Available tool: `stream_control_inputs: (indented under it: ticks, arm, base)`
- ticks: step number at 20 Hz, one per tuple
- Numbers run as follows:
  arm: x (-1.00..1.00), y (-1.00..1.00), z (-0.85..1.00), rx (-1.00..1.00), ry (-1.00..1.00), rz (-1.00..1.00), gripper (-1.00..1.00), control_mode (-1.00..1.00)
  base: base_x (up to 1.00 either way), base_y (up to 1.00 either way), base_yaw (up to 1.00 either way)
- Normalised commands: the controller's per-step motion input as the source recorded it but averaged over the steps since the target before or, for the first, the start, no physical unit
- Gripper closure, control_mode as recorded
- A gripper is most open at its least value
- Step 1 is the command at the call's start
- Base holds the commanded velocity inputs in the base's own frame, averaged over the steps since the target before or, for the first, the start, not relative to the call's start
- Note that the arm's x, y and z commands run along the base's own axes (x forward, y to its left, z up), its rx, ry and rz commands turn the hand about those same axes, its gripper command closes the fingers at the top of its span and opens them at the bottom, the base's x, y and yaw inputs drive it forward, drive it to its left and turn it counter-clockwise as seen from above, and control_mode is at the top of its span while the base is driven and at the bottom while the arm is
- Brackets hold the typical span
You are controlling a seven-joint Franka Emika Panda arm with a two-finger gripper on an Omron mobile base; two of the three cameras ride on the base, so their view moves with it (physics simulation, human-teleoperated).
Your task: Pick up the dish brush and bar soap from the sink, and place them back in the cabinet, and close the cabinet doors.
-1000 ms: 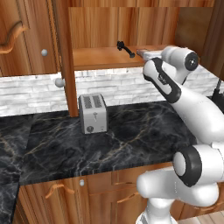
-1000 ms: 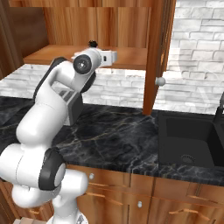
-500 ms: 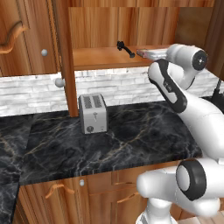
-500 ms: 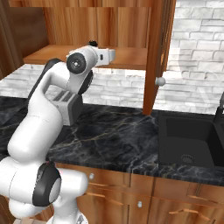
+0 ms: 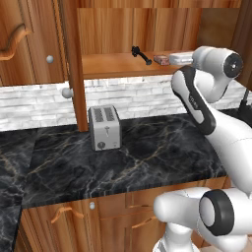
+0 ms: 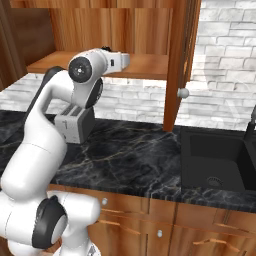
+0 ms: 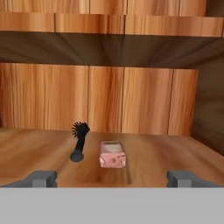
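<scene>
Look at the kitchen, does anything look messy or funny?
Nothing is spilled or broken. The dish brush and bar soap lie side by side on the cabinet shelf. The one thing left undone: the cabinet doors hang wide open over the counter, with the open, empty gripper just before the shelf.

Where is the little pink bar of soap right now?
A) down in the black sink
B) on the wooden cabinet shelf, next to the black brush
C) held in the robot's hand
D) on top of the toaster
B: the bar soap lies on the cabinet shelf beside the dish brush, clear of the open hand.
</scene>
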Motion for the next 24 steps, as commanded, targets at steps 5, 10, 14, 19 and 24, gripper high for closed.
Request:
stream_control_inputs:
  ticks: [5,10,14,19,24]
  arm:
    - [-0.27,0.0,0.12,0.0,0.0,0.0,-1.0,-1.0]
    - [-0.34,-0.02,0.05,0.0,0.0,0.0,-1.0,-1.0]
    - [-0.38,-0.11,0.02,0.0,-0.01,0.0,-1.0,-1.0]
    - [-0.41,-0.11,0.0,0.0,0.0,0.0,-1.0,-1.0]
    - [-0.51,-0.19,0.0,0.0,0.0,0.0,-1.0,-1.0]
  base:
    - [0.0,0.0,0.0]
    - [0.0,0.0,0.0]
    - [0.0,0.0,0.0]
    - [0.0,0.0,0.0]
    - [0.0,0.0,0.0]
